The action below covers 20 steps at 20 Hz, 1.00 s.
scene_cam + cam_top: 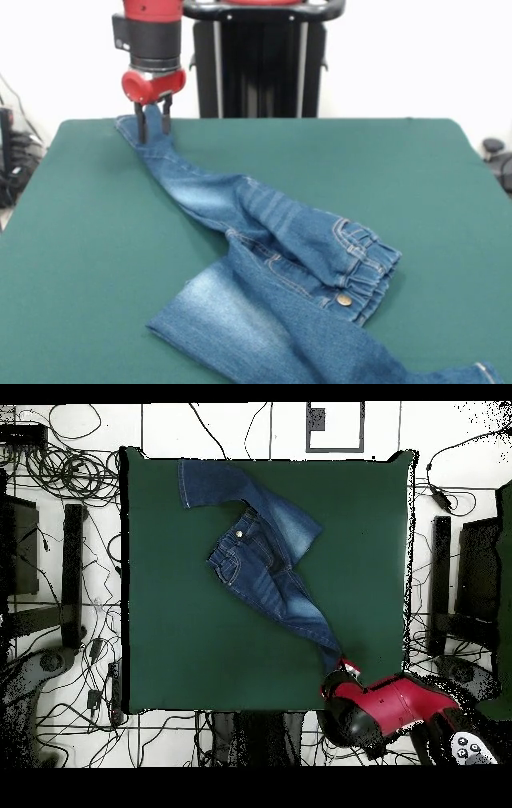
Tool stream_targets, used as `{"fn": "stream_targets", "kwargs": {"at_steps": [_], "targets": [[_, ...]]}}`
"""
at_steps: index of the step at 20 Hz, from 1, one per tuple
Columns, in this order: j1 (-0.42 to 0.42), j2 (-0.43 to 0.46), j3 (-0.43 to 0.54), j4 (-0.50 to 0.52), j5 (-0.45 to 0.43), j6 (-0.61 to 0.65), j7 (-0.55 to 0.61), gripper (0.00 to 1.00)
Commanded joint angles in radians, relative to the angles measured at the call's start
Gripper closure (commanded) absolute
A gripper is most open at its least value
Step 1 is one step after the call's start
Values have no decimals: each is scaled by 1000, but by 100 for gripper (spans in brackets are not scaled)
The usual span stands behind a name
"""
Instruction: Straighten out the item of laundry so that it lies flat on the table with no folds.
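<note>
Pincer (153,122) open at jeans (272,264) hem, table (72,240) corner

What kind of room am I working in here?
Probably a robotics lab: a green cloth-topped table, loose cables all over the floor around it, and equipment stands beside it.

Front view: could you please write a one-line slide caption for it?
Sawyer gripper open at one leg end of crumpled blue jeans on the green table.
</note>
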Motion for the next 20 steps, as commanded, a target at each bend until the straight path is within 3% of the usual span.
{"fn": "stream_targets", "kwargs": {"at_steps": [1,9,20], "targets": [[52,-7,74,-42,16,24,-13,0],[-21,-15,124,-27,106,77,-79,0],[-25,15,115,-49,98,61,-71,0]]}}
